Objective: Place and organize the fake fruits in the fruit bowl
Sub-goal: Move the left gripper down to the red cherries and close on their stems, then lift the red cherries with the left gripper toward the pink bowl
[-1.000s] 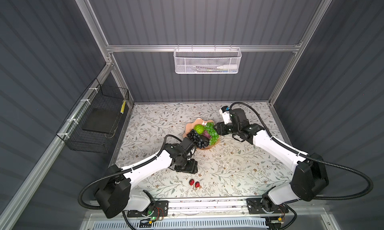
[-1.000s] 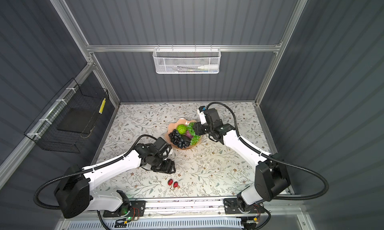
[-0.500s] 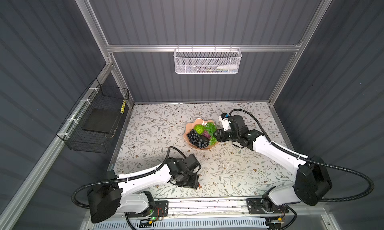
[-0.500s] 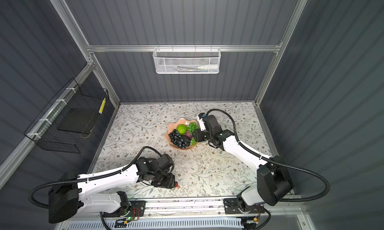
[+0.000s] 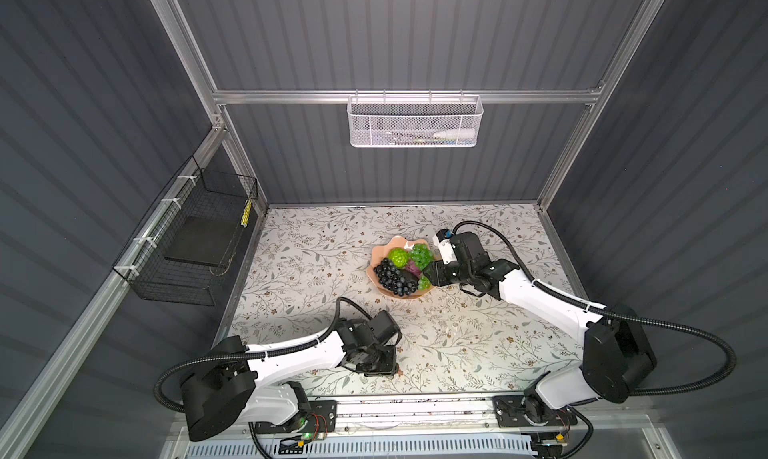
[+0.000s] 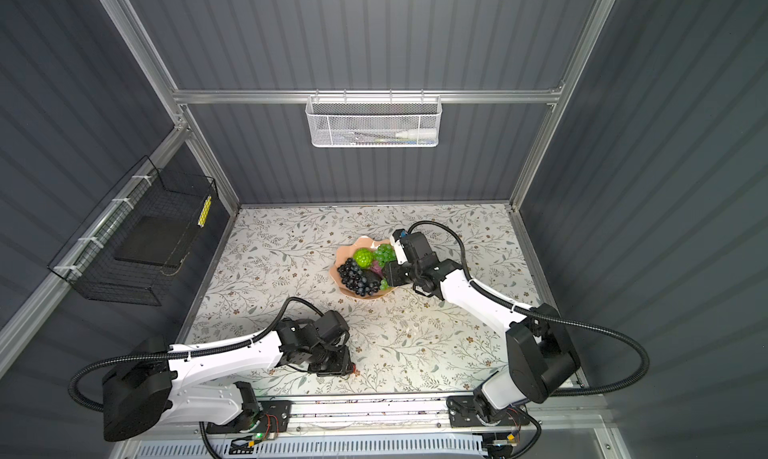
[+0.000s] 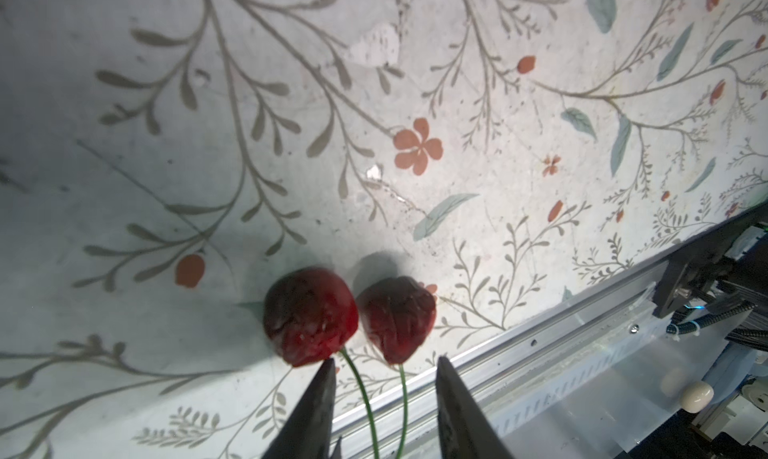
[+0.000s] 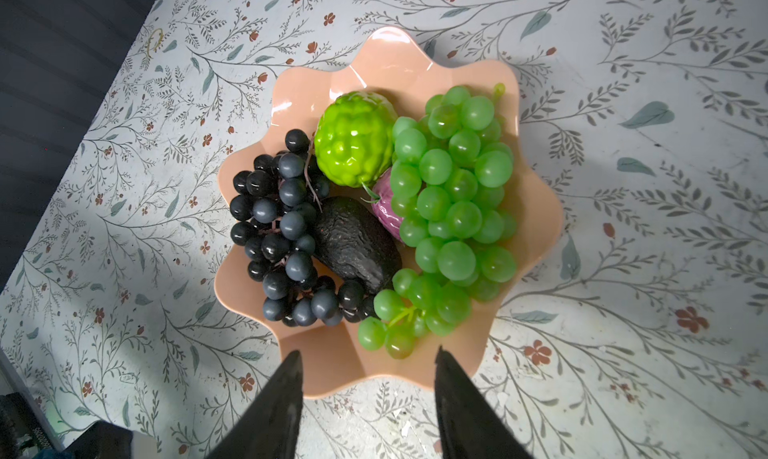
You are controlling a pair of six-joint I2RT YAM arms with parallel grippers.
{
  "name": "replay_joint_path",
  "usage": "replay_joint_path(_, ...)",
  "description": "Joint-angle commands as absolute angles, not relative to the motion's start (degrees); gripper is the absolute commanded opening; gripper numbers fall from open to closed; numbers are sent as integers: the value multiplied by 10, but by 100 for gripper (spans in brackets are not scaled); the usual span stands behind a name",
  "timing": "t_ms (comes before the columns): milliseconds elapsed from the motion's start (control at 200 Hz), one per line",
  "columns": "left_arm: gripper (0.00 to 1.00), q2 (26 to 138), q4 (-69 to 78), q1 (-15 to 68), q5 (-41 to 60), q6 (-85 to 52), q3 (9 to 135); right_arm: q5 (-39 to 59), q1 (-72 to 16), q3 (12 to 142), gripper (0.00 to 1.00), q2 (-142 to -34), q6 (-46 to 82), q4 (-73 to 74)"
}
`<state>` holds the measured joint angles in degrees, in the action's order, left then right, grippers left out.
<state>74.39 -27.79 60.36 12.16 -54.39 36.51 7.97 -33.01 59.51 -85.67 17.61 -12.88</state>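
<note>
left gripper [image 7: 385, 359]: partly open, empty, straddling the stems [image 7: 365, 394] of two red berries [image 7: 309, 315] on the table [image 7: 457, 104]; right gripper [image 8: 368, 350]: open, empty, over the bowl [image 8: 374, 54] edge

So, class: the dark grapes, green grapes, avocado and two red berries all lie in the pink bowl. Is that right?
Not quite. The berries are not in the bowl: they lie on the table just ahead of the left gripper, as the left wrist view shows. The dark grapes, green grapes and avocado do lie in the bowl.
</note>
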Motion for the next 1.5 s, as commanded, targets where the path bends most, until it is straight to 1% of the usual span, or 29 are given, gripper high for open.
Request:
replay_joint_path(0,39,743,-258,606,140,-567,347,82,-334,588,52,-858,176,-118)
replay_joint_path(175,33,734,-258,606,138,-573,343,80,-336,585,52,-857,174,-112)
replay_joint_path(325,17,732,-267,606,134,-565,351,82,-337,586,52,-862,174,-110)
replay_joint_path(435,11,735,-279,606,130,-560,362,82,-337,586,52,-863,176,-108)
replay_joint_path(500,10,732,-283,606,134,-558,368,90,-337,587,52,-862,180,-104)
replay_joint_path(665,10,712,-321,605,131,-533,397,97,-337,594,52,-865,181,-99)
replay_joint_path(820,10,719,-379,576,157,-452,475,98,-337,596,52,-867,181,-97)
replay_joint_path(961,10,757,-434,504,164,-358,578,95,-337,595,52,-863,179,-98)
replay_joint_path(1091,10,807,-425,455,151,-302,656,80,-337,588,52,-848,175,-103)
replay_joint_path(1216,7,868,-409,434,154,-269,712,64,-337,582,52,-828,166,-119)
replay_joint_path(1311,7,896,-417,430,163,-252,729,48,-336,572,53,-811,161,-132)
replay_joint_path(1346,8,900,-430,430,165,-244,731,47,-335,565,53,-804,161,-131)
replay_joint_path(1371,11,899,-435,431,165,-242,729,45,-335,559,54,-800,162,-130)
replay_joint_path(1391,14,896,-438,431,164,-240,725,44,-335,555,54,-797,163,-128)
replay_joint_path(1496,40,859,-441,429,147,-251,685,45,-335,541,54,-793,169,-118)
